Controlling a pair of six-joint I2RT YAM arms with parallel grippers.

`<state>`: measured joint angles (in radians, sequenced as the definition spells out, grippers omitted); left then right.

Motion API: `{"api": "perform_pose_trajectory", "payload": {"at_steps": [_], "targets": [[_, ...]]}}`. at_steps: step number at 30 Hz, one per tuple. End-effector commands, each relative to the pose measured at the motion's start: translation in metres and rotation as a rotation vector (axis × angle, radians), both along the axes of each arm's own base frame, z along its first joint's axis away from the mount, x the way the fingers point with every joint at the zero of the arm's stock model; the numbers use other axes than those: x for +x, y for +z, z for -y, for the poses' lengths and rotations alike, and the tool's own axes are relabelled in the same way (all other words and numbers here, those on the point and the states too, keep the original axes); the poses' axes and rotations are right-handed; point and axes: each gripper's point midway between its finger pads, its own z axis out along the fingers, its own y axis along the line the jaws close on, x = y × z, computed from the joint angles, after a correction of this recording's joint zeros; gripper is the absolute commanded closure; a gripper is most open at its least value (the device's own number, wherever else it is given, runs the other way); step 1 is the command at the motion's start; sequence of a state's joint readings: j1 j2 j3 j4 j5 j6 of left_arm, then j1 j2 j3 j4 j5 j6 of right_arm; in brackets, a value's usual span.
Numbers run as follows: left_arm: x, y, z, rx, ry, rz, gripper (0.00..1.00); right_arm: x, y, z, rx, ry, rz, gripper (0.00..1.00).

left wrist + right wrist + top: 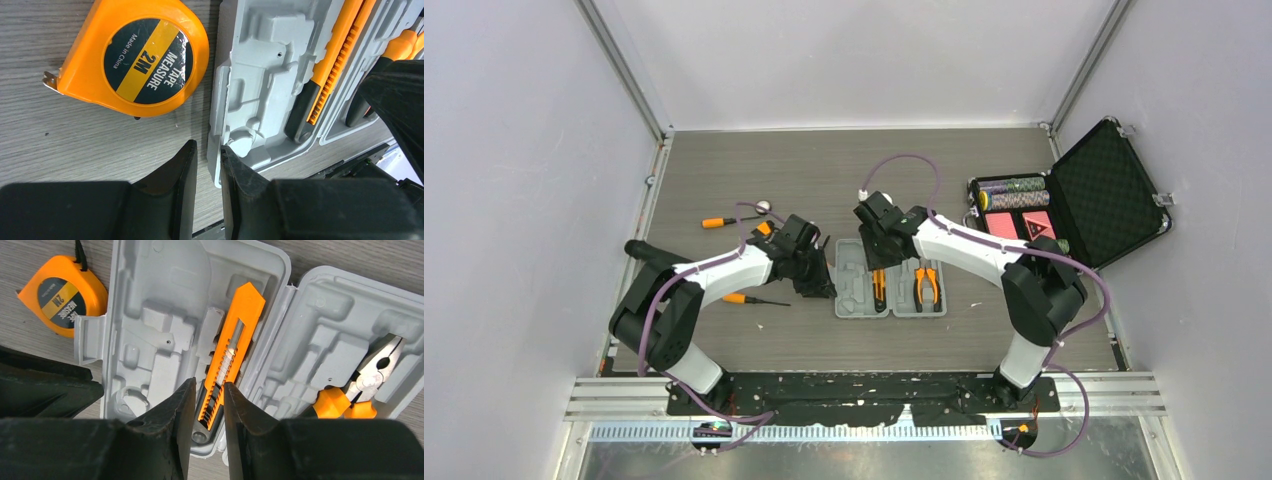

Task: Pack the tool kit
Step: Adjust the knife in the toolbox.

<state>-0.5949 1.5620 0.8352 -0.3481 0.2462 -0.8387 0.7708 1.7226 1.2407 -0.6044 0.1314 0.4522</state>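
Observation:
The grey tool case [854, 300] lies open at the table's middle. An orange utility knife [232, 340] sits in a slot of its left half [160, 340]. Orange-handled pliers [370, 375] sit in its right half. The orange tape measure [132, 55] lies on the table beside the case's left rim [217, 125]. My left gripper [208, 150] is slightly open, and that rim lies between its tips. My right gripper [209, 387] is slightly open over the knife's orange body. Two orange-handled screwdrivers [724, 221] [754, 298] lie loose at the left.
A larger black foam-lined case [1104, 195] with poker chips stands open at the far right. A small round silver object [764, 207] lies near the far screwdriver. The two grippers work close together over the grey case. White walls enclose the table.

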Motion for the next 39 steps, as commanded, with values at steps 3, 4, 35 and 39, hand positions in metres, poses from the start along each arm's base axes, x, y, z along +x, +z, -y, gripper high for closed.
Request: {"api": "perform_pose_trajectory", "payload": {"at_steps": [3, 4, 35, 39], "targets": [[0.006, 0.01, 0.004, -0.032, 0.009, 0.026, 0.75, 0.001, -0.018, 0.0, -0.017, -0.027, -0.024, 0.7], [0.006, 0.01, 0.004, -0.032, 0.008, 0.026, 0.75, 0.001, -0.02, 0.001, -0.023, -0.031, -0.028, 0.71], [0.005, 0.01, 0.005, -0.032, 0.0, 0.025, 0.75, -0.041, -0.121, 0.05, -0.311, -0.014, -0.241, 0.88], [0.005, 0.01, 0.004, -0.031, 0.0, 0.025, 0.75, -0.041, -0.122, 0.052, -0.319, -0.011, -0.232, 0.91]]}}
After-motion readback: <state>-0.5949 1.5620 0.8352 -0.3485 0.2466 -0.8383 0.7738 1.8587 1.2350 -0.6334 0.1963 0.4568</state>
